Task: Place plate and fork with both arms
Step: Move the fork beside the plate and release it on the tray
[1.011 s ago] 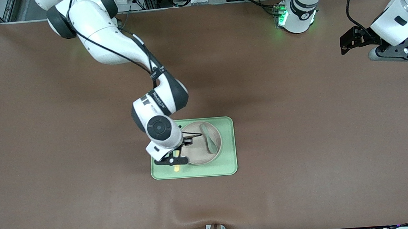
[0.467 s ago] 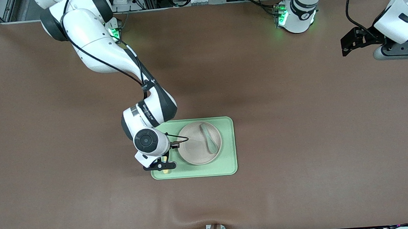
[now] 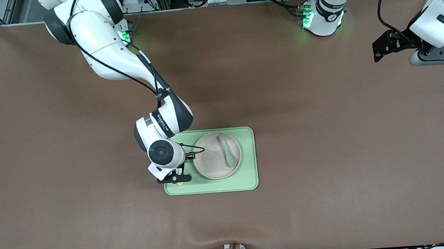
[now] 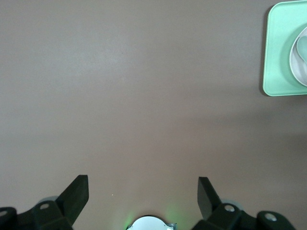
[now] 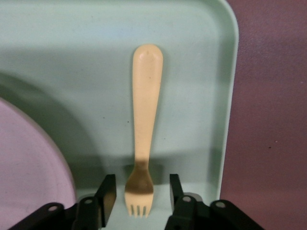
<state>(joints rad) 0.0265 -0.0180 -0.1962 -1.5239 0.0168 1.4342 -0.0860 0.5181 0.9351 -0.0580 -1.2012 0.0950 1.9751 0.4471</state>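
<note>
Spread apart, right gripper (image 5: 139, 194) straddling fork (image 5: 144, 129) flat on tray (image 5: 192, 57) beside plate (image 3: 216, 155). Lift straight up, no dragging. Left gripper (image 4: 143, 190) spread too, waiting over bare table.

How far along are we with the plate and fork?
Plate sits on the green tray with a spoon in it, so that part looks done. Fork lies flat on the tray beside the plate; the right gripper is open, straddling its tine end. The left gripper waits open over bare table. Only the right arm's retreat looks left.
</note>
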